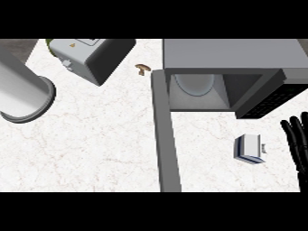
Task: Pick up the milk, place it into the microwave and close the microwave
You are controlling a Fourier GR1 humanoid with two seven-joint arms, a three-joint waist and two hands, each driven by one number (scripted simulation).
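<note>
The microwave (236, 58) stood with its door (164, 135) swung wide, glass turntable bare. In front of it and right of the door lay the milk (249, 148), a small carton, probably light, stiff and smooth-sided; best gripped across its flat sides. Just right of the milk, the right hand (304, 144) hung with fingers straight, holding nothing.

There was one milk (251, 148) just left of the one hand (305, 145). One microwave (240, 74) stood above it, one toaster (89, 56) and one mushroom (142, 68) far to its upper left.
</note>
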